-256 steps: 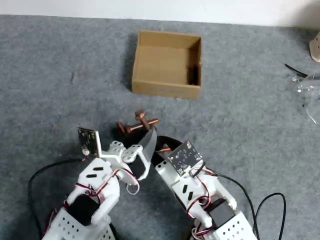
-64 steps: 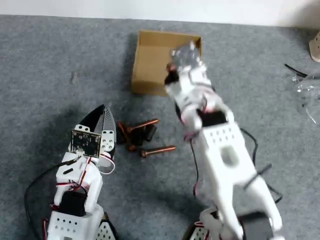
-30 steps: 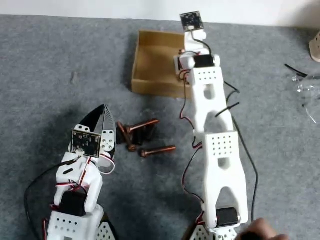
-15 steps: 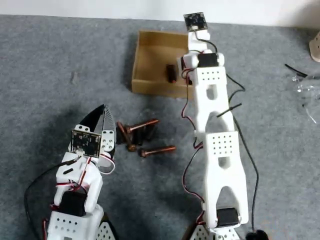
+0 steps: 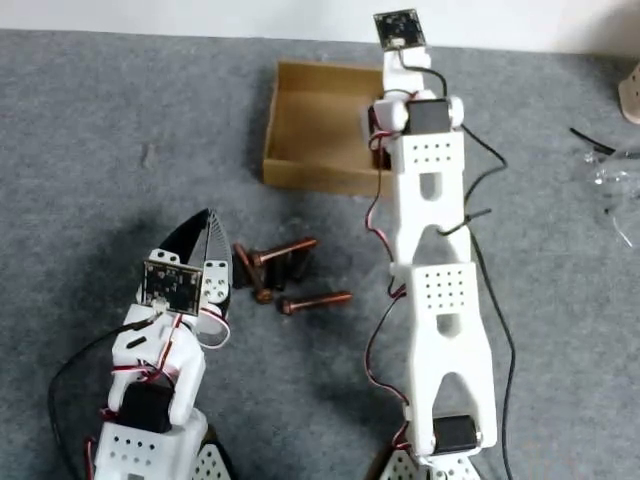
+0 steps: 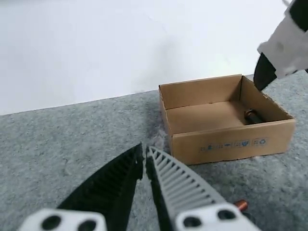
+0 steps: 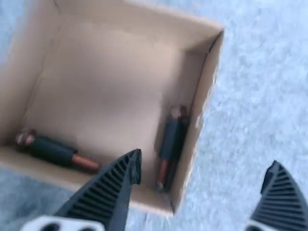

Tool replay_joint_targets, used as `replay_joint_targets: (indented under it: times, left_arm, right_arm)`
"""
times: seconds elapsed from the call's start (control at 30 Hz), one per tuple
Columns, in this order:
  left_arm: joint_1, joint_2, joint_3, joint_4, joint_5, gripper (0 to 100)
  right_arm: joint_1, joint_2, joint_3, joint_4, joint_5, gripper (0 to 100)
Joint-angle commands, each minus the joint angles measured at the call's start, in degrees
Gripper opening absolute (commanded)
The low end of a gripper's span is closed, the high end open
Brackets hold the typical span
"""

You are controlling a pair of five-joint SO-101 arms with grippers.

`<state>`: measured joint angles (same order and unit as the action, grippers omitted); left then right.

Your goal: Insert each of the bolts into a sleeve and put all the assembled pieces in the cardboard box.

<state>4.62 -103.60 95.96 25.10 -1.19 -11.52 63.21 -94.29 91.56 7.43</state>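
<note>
We see the right arm (image 5: pixel 430 200) stretched to the far side, over the right edge of the cardboard box (image 5: pixel 270 130). The right gripper (image 7: pixel 204 160) hangs above that box with its fingers (image 7: pixel 110 192) spread wide and nothing between them. Two assembled pieces lie on the box floor below it, and neither touches a finger. One piece (image 7: pixel 171 139) lies along the right wall, under the gap between the fingers. The other piece (image 7: pixel 53 149) lies along what seems to be the near wall, though the angle leaves us unsure which wall it is.

The left gripper (image 6: pixel 145 150) is held well up at the near left, well apart from the box and pointing toward it. Its fingers are together and hold nothing. The loose bolts (image 5: pixel 285 250) and black sleeves (image 5: pixel 243 268) lie in a small heap on the grey carpet (image 5: pixel 100 120), just to the right of this gripper and outside its fingers. A single bolt (image 5: pixel 315 298) lies at the near edge of the heap, farther right.
</note>
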Motion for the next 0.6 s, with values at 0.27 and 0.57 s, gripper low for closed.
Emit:
replay_joint_targets:
  times: [0.27,0.57]
  left_arm:
    - [0.5,-0.5,1.2,-1.1,-0.4,3]
    - [0.5,-0.5,1.2,-1.1,-0.4,3]
  right_arm:
    - [0.4,-19.9,-8.0,9.4,-0.9,34.9]
    - [-1.6,-31.5,-7.8,9.6,-0.9,34.9]
